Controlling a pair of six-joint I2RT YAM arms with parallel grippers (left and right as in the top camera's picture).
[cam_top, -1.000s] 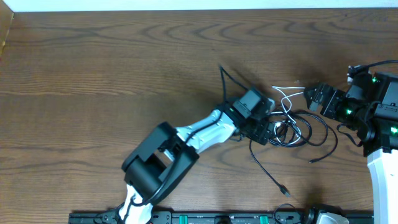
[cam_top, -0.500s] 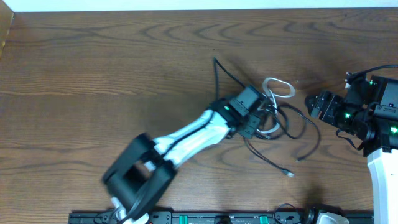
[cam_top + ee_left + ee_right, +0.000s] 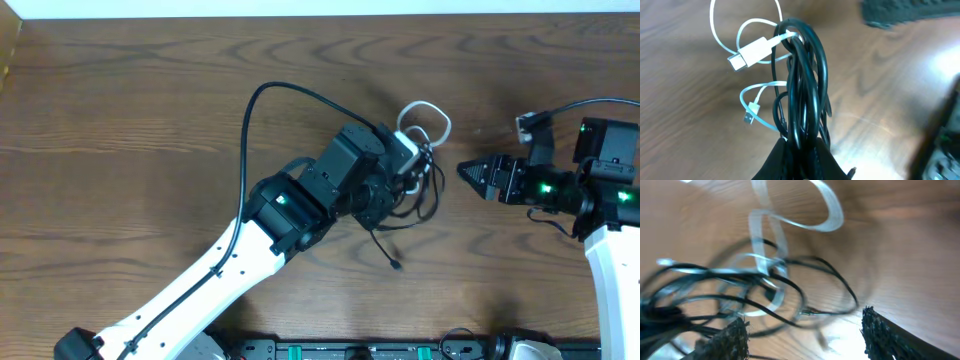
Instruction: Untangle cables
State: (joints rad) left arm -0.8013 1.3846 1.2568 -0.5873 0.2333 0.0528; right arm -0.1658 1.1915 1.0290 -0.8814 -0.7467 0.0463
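The left tool (image 3: 800, 147) pinches the black cables (image 3: 810, 75) tight, over the middle of the table (image 3: 685, 115). Farther out, the white cable (image 3: 756, 50) loops through them. Past that, the right tool (image 3: 804, 322) sits with its fingers apart, holding nothing.

the cables (image 3: 428, 182) hang bunched near the middle of the table (image 3: 120, 120), held in the left gripper (image 3: 408, 172). one loop (image 3: 425, 108) sticks out behind the bunch, and a loose end (image 3: 396, 265) trails in front. the right gripper (image 3: 466, 171) sits just right of the bunch, not touching it.
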